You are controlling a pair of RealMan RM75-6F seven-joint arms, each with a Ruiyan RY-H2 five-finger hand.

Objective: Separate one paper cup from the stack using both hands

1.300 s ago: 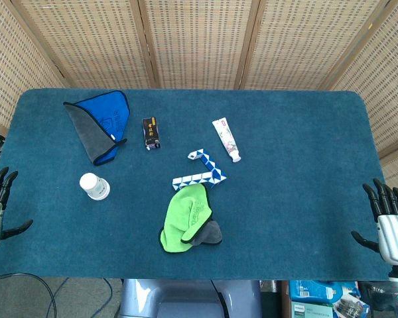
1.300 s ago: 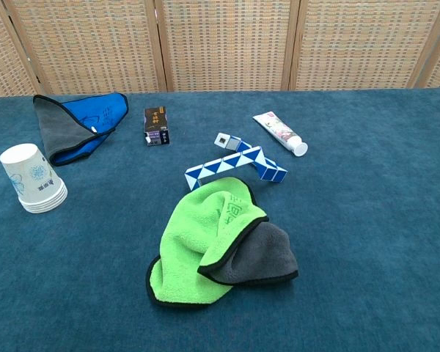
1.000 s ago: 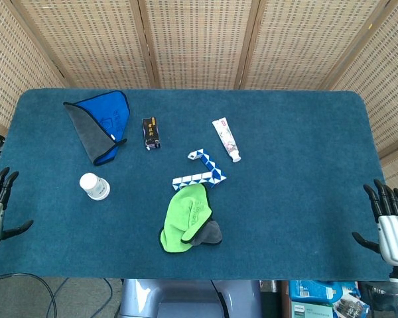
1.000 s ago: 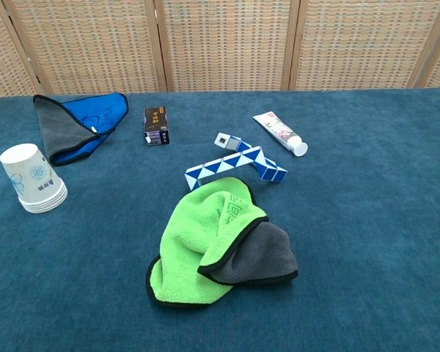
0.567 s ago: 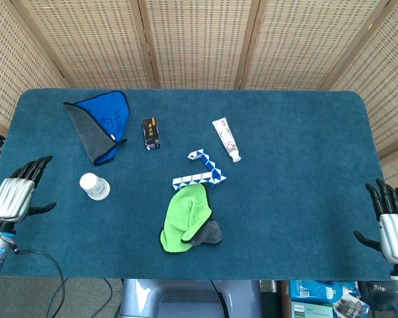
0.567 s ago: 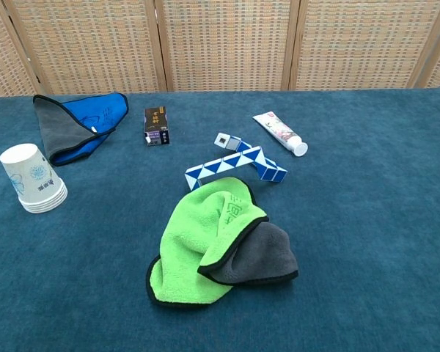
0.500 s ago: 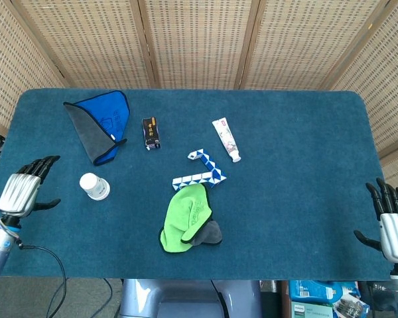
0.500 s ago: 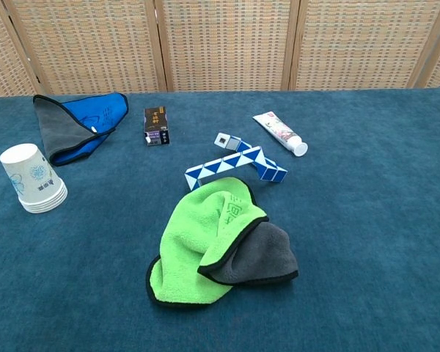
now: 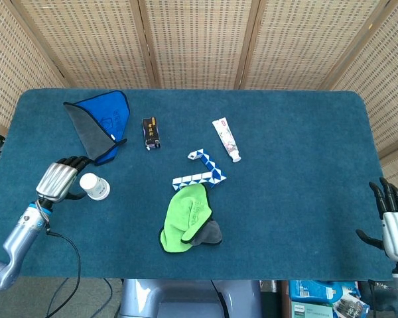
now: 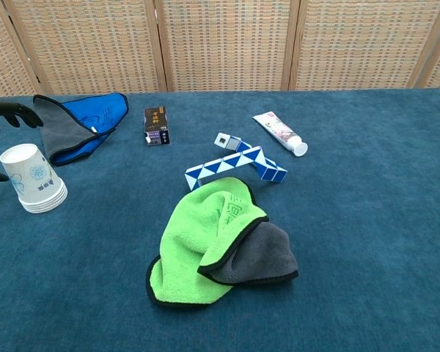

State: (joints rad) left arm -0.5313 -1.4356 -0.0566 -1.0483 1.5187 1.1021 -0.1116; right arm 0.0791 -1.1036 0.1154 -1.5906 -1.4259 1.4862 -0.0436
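The stack of paper cups point(image 9: 95, 186) stands upside down near the tabletop's point(image 9: 298, 165) left edge, white with a pale blue print too small to read. The left hand point(image 9: 58, 179) sits just beside it on its left, fingers spread around it without gripping, holding nothing; whether they touch the cups I cannot tell. In the chest view only its dark fingertips point(image 10: 7, 111) show at the picture's left edge, above the cups point(image 10: 34, 178).

The right hand point(image 9: 395, 222) hangs off the tabletop's right front corner, fingers apart, empty.

Toward the back left corner lies a folded blue and grey cloth point(image 9: 101, 124) with a faint stitched mark, unreadable. Next to it is a small dark box point(image 9: 151, 132) with a yellow label whose writing is too small to make out. A white tube point(image 9: 226, 139) with a floral print lies near the middle back. A blue and white folding puzzle point(image 9: 202, 171) lies at the centre, touching a green and grey cloth point(image 9: 188, 218) in front of it, which reaches close to the front edge.

The right third of the tabletop is bare blue felt.
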